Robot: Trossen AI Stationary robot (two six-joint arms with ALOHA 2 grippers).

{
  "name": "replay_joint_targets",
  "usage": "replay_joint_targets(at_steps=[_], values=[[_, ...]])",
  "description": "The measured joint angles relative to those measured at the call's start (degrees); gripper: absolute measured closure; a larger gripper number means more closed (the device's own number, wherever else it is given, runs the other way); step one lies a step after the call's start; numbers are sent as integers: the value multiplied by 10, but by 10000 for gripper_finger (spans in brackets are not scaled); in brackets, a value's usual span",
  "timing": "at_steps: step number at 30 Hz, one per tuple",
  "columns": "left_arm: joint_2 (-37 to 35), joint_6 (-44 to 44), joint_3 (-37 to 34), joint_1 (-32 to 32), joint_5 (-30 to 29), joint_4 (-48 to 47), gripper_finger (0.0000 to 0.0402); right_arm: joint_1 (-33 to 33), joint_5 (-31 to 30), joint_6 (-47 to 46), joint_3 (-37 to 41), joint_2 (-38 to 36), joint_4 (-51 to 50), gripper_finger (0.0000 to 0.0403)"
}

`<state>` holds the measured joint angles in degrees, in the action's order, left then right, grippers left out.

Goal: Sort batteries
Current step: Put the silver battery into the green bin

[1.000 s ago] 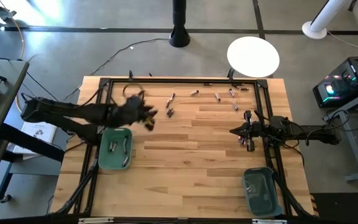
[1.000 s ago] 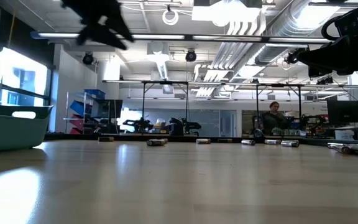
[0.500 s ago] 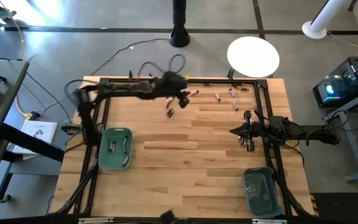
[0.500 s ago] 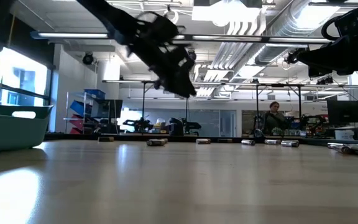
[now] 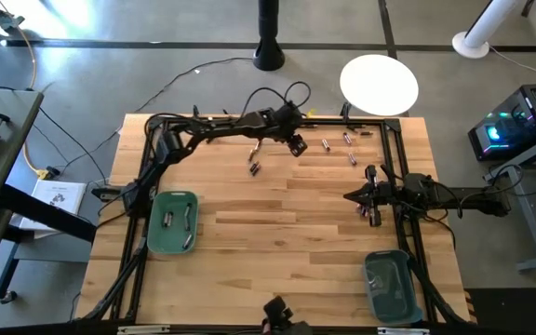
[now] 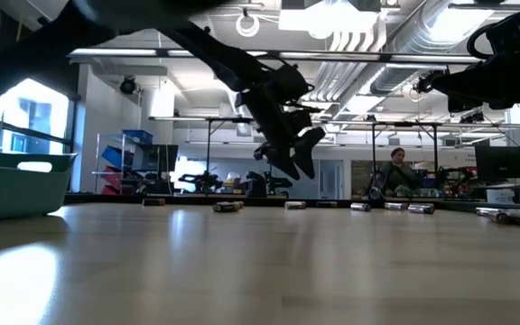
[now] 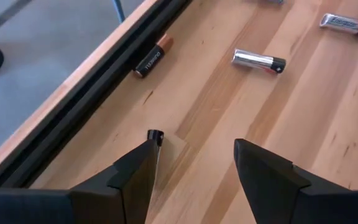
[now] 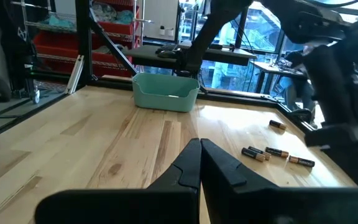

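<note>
Light wooden slatted table (image 5: pixel 277 233) with two dark arms sorting batteries.
Left gripper (image 5: pixel 296 145), fingers spread and empty, hovers at the table's far edge above scattered small cylindrical copper-black and silver batteries (image 5: pixel 255 168); right gripper (image 5: pixel 350 196), fingers pressed together, waits at the table's right side near more batteries.

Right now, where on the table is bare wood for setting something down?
The middle, between the left bin and the right tool, is bare. The far edge is crowded: batteries and the left tool.
</note>
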<state>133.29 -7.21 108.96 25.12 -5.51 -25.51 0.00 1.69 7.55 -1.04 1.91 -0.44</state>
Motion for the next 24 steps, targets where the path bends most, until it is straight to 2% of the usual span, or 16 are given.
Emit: replay_joint_targets(at_steps=[6, 11, 18, 21, 24], values=[[52, 11, 88, 7, 2, -84, 198, 0, 0, 0, 0, 0, 0, 402], [79, 60, 153, 36, 43, -180, 198, 0, 0, 0, 0, 0, 0, 402], [76, 99, 155, 65, 72, -216, 199, 0, 0, 0, 0, 0, 0, 402], [58, 115, 154, 60, 67, -248, 204, 0, 0, 0, 0, 0, 0, 402], [23, 139, 138, 42, 60, -228, 214, 0, 0, 0, 0, 0, 0, 402]])
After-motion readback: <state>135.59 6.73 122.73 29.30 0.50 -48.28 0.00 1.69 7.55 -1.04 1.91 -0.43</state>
